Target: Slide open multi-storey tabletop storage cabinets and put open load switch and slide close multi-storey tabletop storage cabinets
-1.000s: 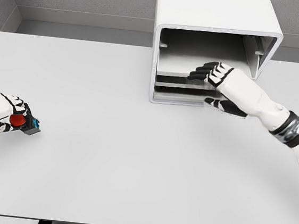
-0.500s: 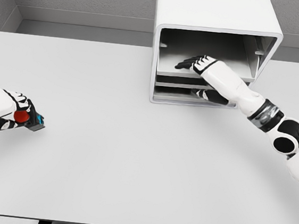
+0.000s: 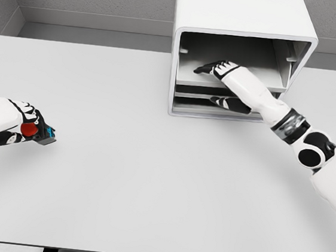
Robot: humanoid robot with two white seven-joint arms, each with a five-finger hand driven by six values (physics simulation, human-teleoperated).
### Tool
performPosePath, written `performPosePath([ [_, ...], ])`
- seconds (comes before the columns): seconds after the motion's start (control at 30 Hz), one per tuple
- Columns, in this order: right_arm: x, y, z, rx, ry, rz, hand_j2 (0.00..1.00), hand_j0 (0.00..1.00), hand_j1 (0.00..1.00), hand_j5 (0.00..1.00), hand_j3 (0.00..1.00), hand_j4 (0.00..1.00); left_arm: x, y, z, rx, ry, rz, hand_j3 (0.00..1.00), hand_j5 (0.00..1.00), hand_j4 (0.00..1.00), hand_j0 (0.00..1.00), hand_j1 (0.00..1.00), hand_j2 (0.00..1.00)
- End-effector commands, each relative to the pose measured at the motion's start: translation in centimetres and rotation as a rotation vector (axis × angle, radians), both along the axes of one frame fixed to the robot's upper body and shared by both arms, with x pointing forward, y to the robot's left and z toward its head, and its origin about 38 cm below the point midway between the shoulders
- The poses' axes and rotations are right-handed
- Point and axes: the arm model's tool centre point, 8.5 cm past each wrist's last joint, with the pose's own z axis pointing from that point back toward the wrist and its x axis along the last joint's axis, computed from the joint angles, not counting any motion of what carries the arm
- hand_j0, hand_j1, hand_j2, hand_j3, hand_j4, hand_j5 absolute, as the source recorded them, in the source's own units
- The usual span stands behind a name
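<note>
Head view, as I see it from the operator station. The white table (image 3: pixel 150 178) carries the multi-storey storage cabinet (image 3: pixel 239 19) at its far edge, right of the middle, with its open front facing me. Inside the cabinet I count stacked drawer trays; the upper tray (image 3: pixel 245 80) shows a pale floor, and darker slots lie below it.

My right hand (image 3: pixel 225 70) reaches into the cabinet from the right side of the table. Its fingers (image 3: pixel 205 68) lie flat and extended on the floor of the upper tray, pointing toward the cabinet's left wall, and they grasp nothing. The thumb (image 3: pixel 227 102) sits lower, against the front of the tray beneath. The forearm runs back toward the table's right edge, where the wrist joint (image 3: pixel 310 150) shows.

My left hand (image 3: pixel 17 127) rests at the table's left edge, about midway between the near and far edges. Its fingers are curled around the load switch (image 3: pixel 38 133), a small dark block with a red knob (image 3: pixel 29 129) and a blue-tinted face. The switch projects from the hand toward the table's middle, its lower edge close to the surface; I cannot tell whether it touches.

The switch lies well apart from the cabinet and from my right hand, with a bare stretch of the table between them.
</note>
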Motion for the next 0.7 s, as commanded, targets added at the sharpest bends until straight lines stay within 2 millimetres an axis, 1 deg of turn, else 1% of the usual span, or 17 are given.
performPosePath([
  [0.0, -0.1, 0.1, -0.5, -0.027, 0.001, 0.003, 0.81, 0.81, 0.81, 0.81, 0.81, 0.81, 0.0, -0.1, 0.0, -0.012, 0.0, 0.002, 0.4, 0.4, 0.4, 0.4, 0.4, 0.4],
  [0.27, -0.6, -0.3, -0.9, -0.035, 0.008, 0.002, 0.81, 0.81, 0.81, 0.81, 0.81, 0.81, 0.0, -0.1, 0.0, -0.011, -0.001, 0.001, 0.4, 0.4, 0.4, 0.4, 0.4, 0.4],
  [0.3, -0.7, -0.9, -1.1, -0.043, 0.014, -0.006, 0.81, 0.81, 0.81, 0.81, 0.81, 0.81, 0.0, -0.1, 0.0, -0.011, -0.001, 0.001, 0.4, 0.4, 0.4, 0.4, 0.4, 0.4],
  [0.4, -0.9, -1.3, -1.4, -0.049, 0.023, -0.01, 0.81, 0.81, 0.81, 0.81, 0.81, 0.81, 0.0, -0.1, 0.0, -0.011, -0.001, 0.001, 0.4, 0.4, 0.4, 0.4, 0.4, 0.4],
  [0.47, -1.4, -1.4, -0.7, -0.052, 0.002, 0.005, 0.81, 0.81, 0.81, 0.81, 0.81, 0.81, 0.0, -0.1, 0.0, -0.011, -0.001, 0.001, 0.4, 0.4, 0.4, 0.4, 0.4, 0.4],
  [0.5, -1.5, -1.5, -0.8, -0.054, 0.006, 0.003, 0.81, 0.81, 0.81, 0.81, 0.81, 0.81, 0.0, -0.1, 0.0, -0.011, -0.001, 0.001, 0.4, 0.4, 0.4, 0.4, 0.4, 0.4],
  [0.57, -1.6, -2.3, -0.6, -0.066, 0.003, -0.005, 0.81, 0.81, 0.81, 0.81, 0.81, 0.81, 0.0, -0.1, 0.0, -0.011, -0.001, 0.001, 0.4, 0.4, 0.4, 0.4, 0.4, 0.4],
  [0.6, -2.0, -2.4, 0.0, -0.073, -0.012, 0.007, 0.81, 0.81, 0.81, 0.81, 0.81, 0.81, 0.0, -0.1, 0.0, -0.011, -0.001, 0.001, 0.4, 0.4, 0.4, 0.4, 0.4, 0.4],
  [0.67, -2.3, -3.1, 0.4, -0.086, -0.021, 0.005, 0.81, 0.81, 0.81, 0.81, 0.81, 0.81, 0.0, -0.1, 0.0, -0.011, -0.001, 0.001, 0.4, 0.4, 0.4, 0.4, 0.4, 0.4],
])
